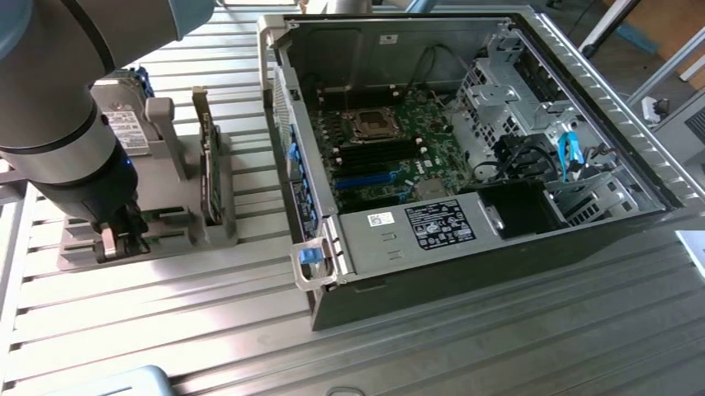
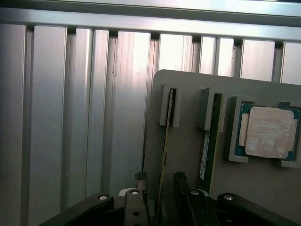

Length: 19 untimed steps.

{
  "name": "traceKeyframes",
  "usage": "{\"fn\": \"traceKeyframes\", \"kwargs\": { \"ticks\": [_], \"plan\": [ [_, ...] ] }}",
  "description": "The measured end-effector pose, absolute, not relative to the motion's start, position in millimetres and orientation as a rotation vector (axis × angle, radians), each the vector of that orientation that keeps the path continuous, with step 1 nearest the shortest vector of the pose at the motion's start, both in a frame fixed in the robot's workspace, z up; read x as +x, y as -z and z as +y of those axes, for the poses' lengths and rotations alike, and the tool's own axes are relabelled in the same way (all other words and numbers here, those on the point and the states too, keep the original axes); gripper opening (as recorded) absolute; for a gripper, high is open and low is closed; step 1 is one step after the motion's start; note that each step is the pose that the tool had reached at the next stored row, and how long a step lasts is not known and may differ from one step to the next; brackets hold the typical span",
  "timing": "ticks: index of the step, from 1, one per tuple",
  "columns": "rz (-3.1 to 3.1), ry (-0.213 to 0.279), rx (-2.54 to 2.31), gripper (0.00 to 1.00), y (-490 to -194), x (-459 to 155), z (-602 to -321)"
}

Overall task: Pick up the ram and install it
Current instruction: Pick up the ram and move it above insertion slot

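**Claw open astride the ram, no grip yet**

Exterior view, left to right. Arm point(image 1: 49, 99) comes down at the exterior view's left, with the gripper point(image 1: 115, 238) low in the grey holder point(image 1: 182, 239) on the slatted table point(image 1: 496, 355). The holder keeps its parts on edge in narrow slots. My read: top edges stay exposed so fingers can drop either side from above.

Wrist view: the ram point(image 2: 165, 150) stands edge-up in the slot nearest the holder's outer edge. Fingers point(image 2: 181, 188) sit one on each side of it, with a gap showing on both sides. So the claw is part open, straddling the stick and holding nothing. The part-open stance looks like clearance for the approach. Next slot over is another ram stick, near the ram but apart from it and outside the fingers. Beyond that, the processor chip point(image 2: 269, 132) lies flat in its own pocket.

Further right in the exterior view, the PC case point(image 1: 463, 276) lies on its side with the cover off and the motherboard point(image 1: 430, 169) facing up, presumably so a stick goes in straight down. Memory slots point(image 1: 380, 151) beside the CPU socket point(image 1: 369, 124) look empty, but I can't be sure. Power supply point(image 1: 430, 223) sits along the near wall, drive cage point(image 1: 518, 91) at the exterior view's right. The ram in its holder is well apart from the case, so I judge the pick not made.
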<state>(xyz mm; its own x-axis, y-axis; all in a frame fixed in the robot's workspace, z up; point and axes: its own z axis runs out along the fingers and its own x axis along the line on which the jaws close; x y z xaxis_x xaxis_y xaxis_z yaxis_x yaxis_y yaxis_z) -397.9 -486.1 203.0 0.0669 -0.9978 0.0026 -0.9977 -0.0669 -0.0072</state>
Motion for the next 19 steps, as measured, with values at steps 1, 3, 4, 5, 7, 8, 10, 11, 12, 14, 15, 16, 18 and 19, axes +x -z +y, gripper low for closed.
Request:
{"fn": "traceKeyframes", "kwargs": {
  "ticks": [1,3,4,5,7,8,10,11,12,14,15,16,18,19],
  "plan": [
    [2.144,0.011,-2.292,0.35,-203.0,-397.9,-486.1],
    [2.144,0.011,-2.292,0.28,-203.0,-397.9,-486.1],
    [2.144,0.011,-2.292,0.28,-203.1,-397.9,-486.1],
    [2.144,0.011,-2.292,0.21,-203.0,-397.9,-486.1],
    [2.144,0.011,-2.292,0.21,-203.0,-397.9,-486.1],
    [2.143,0.011,-2.292,0.21,-203.0,-397.9,-486.1],
    [2.144,0.011,-2.292,0.2,-203.0,-397.9,-486.1],
    [2.144,0.011,-2.292,0.14,-203.0,-397.9,-486.1],
    [2.144,0.011,-2.292,0.14,-203.0,-397.9,-486.1],
    [2.144,0.011,-2.292,0.14,-203.1,-397.9,-486.1],
    [2.144,0.011,-2.292,0.14,-203.0,-397.9,-486.1],
    [2.144,0.011,-2.292,0.14,-203.0,-397.9,-486.1],
    [2.144,0.011,-2.292,0.14,-203.0,-397.9,-486.1],
    [2.144,0.011,-2.292,0.14,-203.0,-397.9,-486.1]
  ]
}}
